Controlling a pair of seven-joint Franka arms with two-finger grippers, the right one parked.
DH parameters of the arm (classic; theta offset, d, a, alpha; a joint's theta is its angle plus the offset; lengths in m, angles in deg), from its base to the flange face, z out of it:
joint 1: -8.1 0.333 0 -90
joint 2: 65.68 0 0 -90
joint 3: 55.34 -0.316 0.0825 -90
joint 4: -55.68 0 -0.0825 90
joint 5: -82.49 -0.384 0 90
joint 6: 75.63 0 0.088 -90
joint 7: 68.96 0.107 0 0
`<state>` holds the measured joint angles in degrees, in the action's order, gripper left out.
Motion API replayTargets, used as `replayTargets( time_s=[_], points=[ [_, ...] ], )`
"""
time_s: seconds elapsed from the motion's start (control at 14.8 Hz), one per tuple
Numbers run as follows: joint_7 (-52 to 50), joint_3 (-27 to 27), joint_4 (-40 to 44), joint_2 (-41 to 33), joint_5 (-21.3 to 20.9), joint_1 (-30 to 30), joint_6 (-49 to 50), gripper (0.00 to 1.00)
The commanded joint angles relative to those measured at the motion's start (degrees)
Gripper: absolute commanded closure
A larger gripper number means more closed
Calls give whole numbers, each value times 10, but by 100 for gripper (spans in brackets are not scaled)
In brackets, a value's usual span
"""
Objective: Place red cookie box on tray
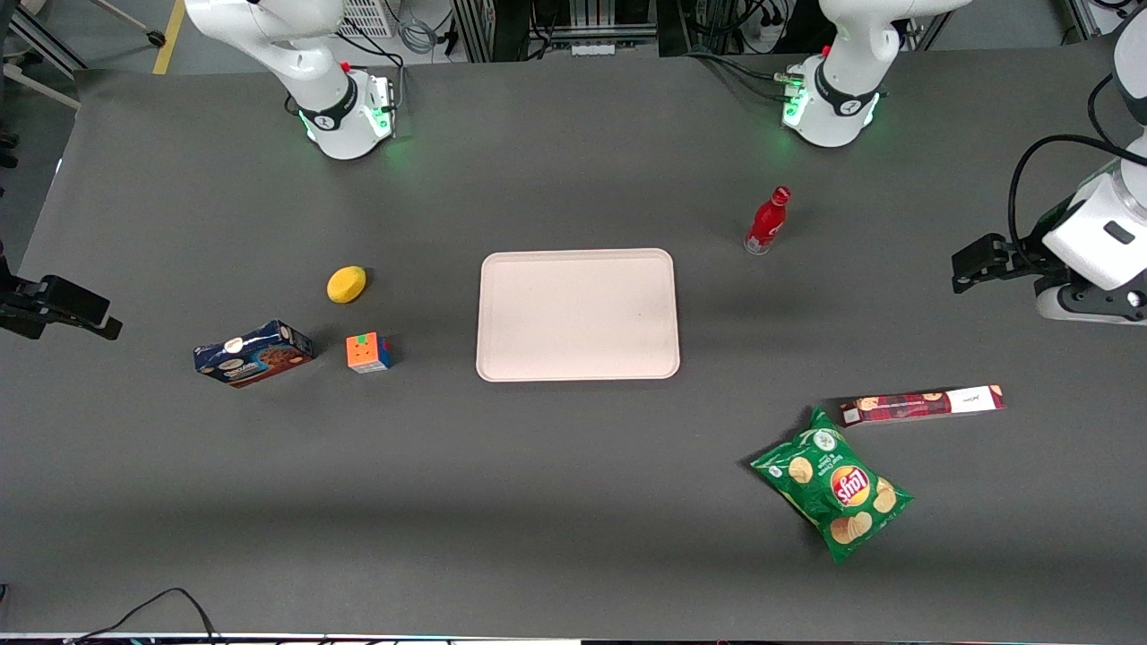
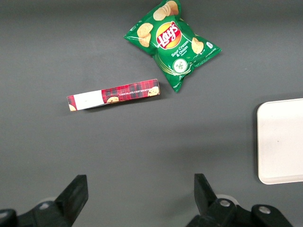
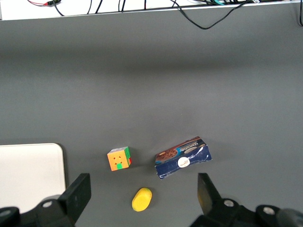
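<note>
Tool (image 2: 141, 196) fingers stand wide open above the dark desk (image 1: 573, 502), holding nothing, while the red cookie box (image 1: 923, 405) lies flat just beside the green chip bag (image 1: 832, 485), well apart from the tray (image 1: 578, 313).

chip bag (image 1: 832, 494) crowds red cookie box (image 1: 923, 405); gripper (image 2: 140, 197) above.
</note>
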<state>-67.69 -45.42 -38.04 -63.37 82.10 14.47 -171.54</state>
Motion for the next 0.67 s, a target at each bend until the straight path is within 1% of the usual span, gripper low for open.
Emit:
replayTargets(
  time_s=[0.0, 0.61],
  points=[
    [0, 1, 17, 6, -1, 1, 15, 0],
    [-2, -7, 20, 6, 0, 2, 20, 0]
  ],
)
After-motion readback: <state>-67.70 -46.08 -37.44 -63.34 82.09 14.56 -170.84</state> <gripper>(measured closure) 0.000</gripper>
